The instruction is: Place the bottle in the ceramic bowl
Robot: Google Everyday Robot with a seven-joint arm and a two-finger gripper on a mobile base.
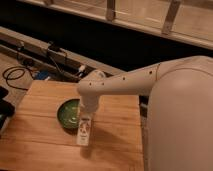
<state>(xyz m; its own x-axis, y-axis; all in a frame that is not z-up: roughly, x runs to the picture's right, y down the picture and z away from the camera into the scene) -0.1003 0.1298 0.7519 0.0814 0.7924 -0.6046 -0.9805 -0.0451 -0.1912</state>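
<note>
Glossy green ceramic bowl [68, 113], white bottle [83, 131] with dark print under white hand [86, 119] mid-frame, tan worktop [40, 142].

The bowl [69, 113] sits on the worktop [40, 140], left of centre. The tool [86, 118] hangs over its right rim, the bottle [83, 131] below it, upright, just right of the bowl.

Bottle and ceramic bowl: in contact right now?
Cannot tell. In the camera view the bottle hangs upright below the gripper, its top overlapping the right rim of the ceramic bowl; overlap could be depth only.
</note>
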